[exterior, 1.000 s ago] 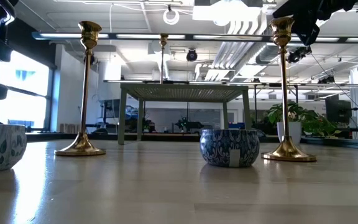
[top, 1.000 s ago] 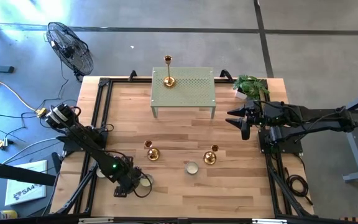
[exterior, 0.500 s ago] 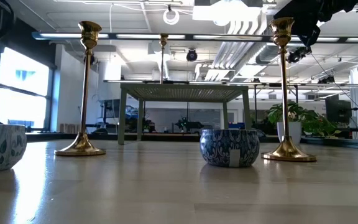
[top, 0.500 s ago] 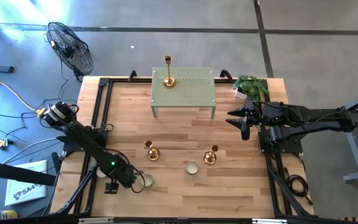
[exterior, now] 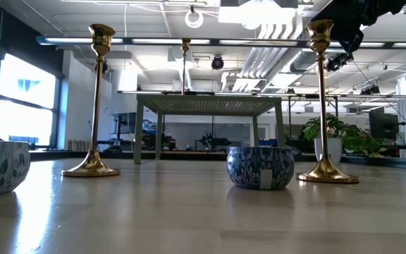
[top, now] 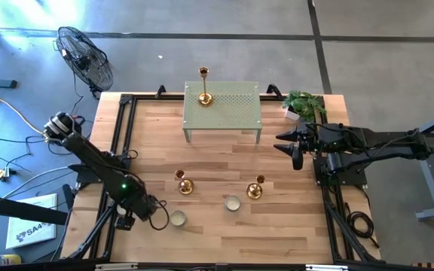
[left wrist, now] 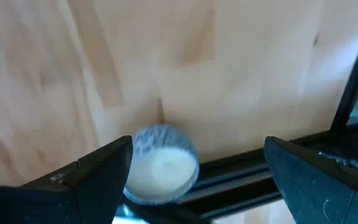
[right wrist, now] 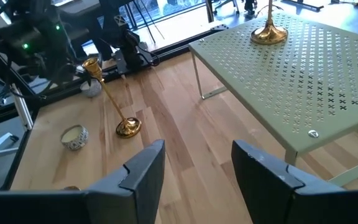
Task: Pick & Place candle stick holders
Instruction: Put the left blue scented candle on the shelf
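Candle stick holders number three, all shiny gold and upright. One (top: 204, 96) stands on the perforated green stand (top: 232, 113), near that stand's far left corner. The other two rest on the wooden table (top: 277, 226) on the near side of the stand: one (top: 184, 185) off the stand's near left leg, the other (top: 255, 189) off its near right leg, well apart from each other.

A small blue-and-white patterned bowl (top: 233, 203) sits on the table between those two holders, a little nearer the right one and farther from the stand. A second bowl (top: 177, 218) of the same pattern lies still farther from the stand, near the table's front edge on the left.

From the stand, the left gripper (top: 124, 221) is far off by the table's front left edge, just beside a third bowl; its wrist view shows the fingers (left wrist: 82, 180) spread wide, empty, with the bowl (left wrist: 160, 165) between them in the background.

The right gripper (top: 285, 143) hovers just off the stand's right end, above the table, its fingers (right wrist: 143, 168) parted and holding nothing. A potted plant (top: 304, 104) stands beyond the stand's far right corner.
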{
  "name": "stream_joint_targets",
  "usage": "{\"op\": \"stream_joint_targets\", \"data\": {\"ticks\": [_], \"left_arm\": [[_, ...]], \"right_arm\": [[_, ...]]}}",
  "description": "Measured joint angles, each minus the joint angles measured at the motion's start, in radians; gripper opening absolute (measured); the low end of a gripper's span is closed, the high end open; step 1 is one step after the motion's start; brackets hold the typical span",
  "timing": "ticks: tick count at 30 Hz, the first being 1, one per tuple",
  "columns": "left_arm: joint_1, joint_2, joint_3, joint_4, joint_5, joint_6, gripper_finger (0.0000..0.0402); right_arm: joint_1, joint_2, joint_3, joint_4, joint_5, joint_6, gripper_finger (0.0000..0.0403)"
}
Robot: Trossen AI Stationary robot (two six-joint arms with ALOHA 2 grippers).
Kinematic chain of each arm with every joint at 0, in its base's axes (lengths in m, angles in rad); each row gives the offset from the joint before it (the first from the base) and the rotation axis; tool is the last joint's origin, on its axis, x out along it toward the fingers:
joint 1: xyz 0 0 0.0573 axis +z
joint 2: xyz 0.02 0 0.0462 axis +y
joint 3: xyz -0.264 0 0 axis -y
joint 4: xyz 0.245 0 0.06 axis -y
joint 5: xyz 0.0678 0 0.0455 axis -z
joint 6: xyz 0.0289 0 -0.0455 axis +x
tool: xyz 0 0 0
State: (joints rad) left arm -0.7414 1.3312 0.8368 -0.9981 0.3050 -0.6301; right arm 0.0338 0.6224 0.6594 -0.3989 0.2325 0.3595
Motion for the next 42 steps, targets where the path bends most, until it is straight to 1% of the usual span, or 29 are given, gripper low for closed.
{"op": "stream_joint_targets", "data": {"ticks": [4,9,11,17,22,24,26,28,33,39,42], "left_arm": [[0.000,-0.006,0.000,-0.036,-0.017,-0.014,0.0358],[-0.035,-0.006,0.000,-0.041,-0.106,-0.020,0.0358],[-0.059,-0.006,0.000,-0.050,-0.131,-0.050,0.0358],[-0.140,-0.006,0.001,-0.051,-0.139,-0.135,0.0358],[-0.175,-0.006,0.000,-0.051,-0.183,-0.194,0.0358],[-0.177,-0.008,-0.015,-0.041,-0.180,-0.221,0.0358],[-0.177,-0.008,-0.041,-0.039,-0.153,-0.239,0.0358],[-0.177,-0.007,-0.065,0.001,-0.131,-0.239,0.0358],[-0.177,-0.007,-0.096,0.074,-0.136,-0.234,0.0358],[-0.177,-0.008,-0.131,0.077,-0.123,-0.239,0.0358],[-0.177,-0.008,-0.151,0.104,-0.113,-0.239,0.0358]], "right_arm": [[0.000,0.000,0.000,-0.003,0.000,0.000,0.0181],[0.000,0.000,0.000,-0.003,0.000,0.002,0.0181],[0.000,0.000,0.000,-0.003,0.000,0.002,0.0181],[0.000,0.000,0.000,-0.002,0.006,0.000,0.0181],[0.000,0.000,0.000,-0.001,0.012,-0.001,0.0181],[0.000,0.000,0.000,-0.001,0.022,-0.001,0.0181],[0.000,0.000,0.000,-0.001,0.026,-0.001,0.0181],[0.000,0.000,0.000,-0.001,0.026,-0.001,0.0181],[0.000,0.000,0.000,-0.001,0.024,0.002,0.0181],[0.000,0.000,0.000,-0.001,0.023,0.002,0.0181],[0.000,0.000,0.000,-0.001,0.023,0.002,0.0181]]}}
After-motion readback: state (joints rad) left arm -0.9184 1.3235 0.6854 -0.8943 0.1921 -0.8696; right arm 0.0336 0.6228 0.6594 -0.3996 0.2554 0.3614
